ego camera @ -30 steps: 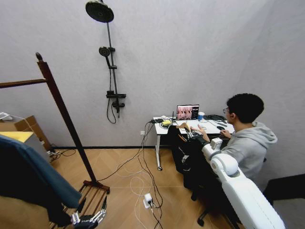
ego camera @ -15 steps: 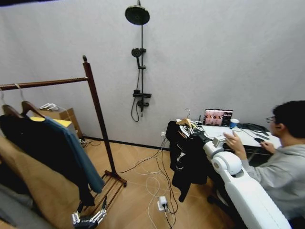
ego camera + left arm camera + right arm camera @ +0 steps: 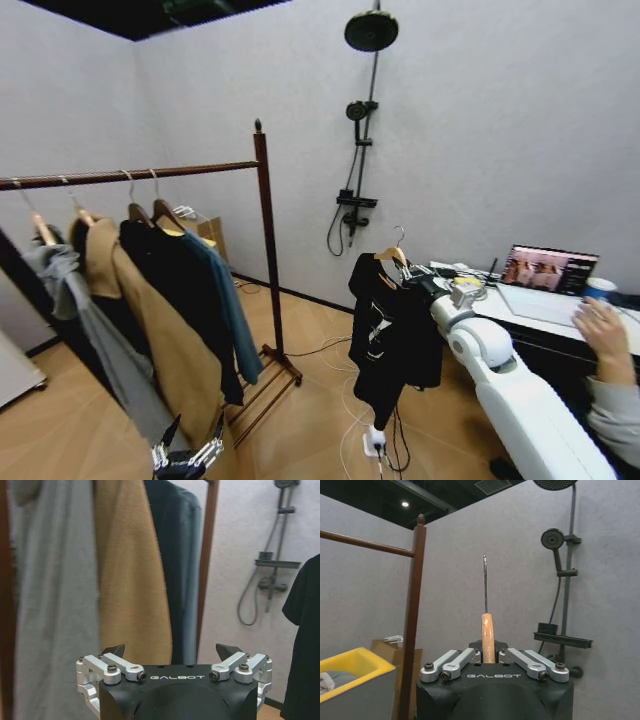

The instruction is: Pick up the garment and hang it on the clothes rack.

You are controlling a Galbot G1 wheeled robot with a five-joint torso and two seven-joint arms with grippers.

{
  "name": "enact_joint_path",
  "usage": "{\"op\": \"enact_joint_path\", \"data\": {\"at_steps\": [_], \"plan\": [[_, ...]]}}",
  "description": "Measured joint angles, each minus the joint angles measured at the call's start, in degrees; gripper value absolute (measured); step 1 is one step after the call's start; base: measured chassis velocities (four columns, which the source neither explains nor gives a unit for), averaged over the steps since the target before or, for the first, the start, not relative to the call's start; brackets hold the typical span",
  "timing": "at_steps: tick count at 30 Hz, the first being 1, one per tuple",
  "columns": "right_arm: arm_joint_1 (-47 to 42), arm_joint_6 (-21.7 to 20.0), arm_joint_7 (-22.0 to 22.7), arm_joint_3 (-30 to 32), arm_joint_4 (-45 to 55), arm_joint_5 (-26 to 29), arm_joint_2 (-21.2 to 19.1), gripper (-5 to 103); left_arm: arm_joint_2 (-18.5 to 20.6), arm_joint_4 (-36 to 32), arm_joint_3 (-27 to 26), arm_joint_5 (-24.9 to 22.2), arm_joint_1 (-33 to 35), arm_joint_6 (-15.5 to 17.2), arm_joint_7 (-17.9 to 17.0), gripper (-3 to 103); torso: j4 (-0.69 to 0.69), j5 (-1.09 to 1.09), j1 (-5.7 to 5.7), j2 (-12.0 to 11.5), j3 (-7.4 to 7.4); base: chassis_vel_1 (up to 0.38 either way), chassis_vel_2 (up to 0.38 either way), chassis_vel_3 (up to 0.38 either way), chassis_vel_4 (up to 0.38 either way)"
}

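Observation:
The garment (image 3: 388,335), a black T-shirt, hangs in the air on a pale wooden hanger (image 3: 391,256) with a metal hook (image 3: 400,236). My right gripper (image 3: 408,278) is shut on the hanger. The right wrist view shows the hanger's neck (image 3: 488,632) pinched in my right gripper (image 3: 488,652), with the hook (image 3: 485,582) standing up. The clothes rack (image 3: 267,245) is to the left, and the garment hangs apart from it. Low at the front, my left gripper (image 3: 187,458) stands open (image 3: 171,651) before the hung clothes.
On the rack's bar (image 3: 130,177) hang a grey sweatshirt (image 3: 95,330), a tan coat (image 3: 165,330) and a blue jacket (image 3: 228,300). A shower fixture (image 3: 362,130) is on the far wall. A desk with a laptop (image 3: 548,270) and a person's hand stand right. Cables (image 3: 378,440) lie on the floor.
The whole view has swung left: the rack and its clothes show more fully and the desk sits at the right edge. The garment stays in my right gripper.

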Motion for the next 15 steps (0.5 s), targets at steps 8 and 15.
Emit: {"op": "enact_joint_path", "data": {"at_steps": [8, 15], "plan": [[0.25, -0.05, 2.42, -0.07, -0.89, -0.01, 0.11, 10, 0.0, 0.0, 0.0, 0.0, 0.0, 0.0, 0.0, 100, -0.01, 0.01, 0.0, 0.0, 0.0, 0.13, 0.122, 0.121, 0.123], [0.26, -1.55, 4.24, 0.39, -0.66, 2.79, 0.14, 10, 0.0, 0.0, 0.0, 0.0, 0.0, 0.0, 0.0, 100, 0.0, 0.01, 0.0, 0.0, 0.0, 0.123, 0.119, 0.13, 0.123]]}}
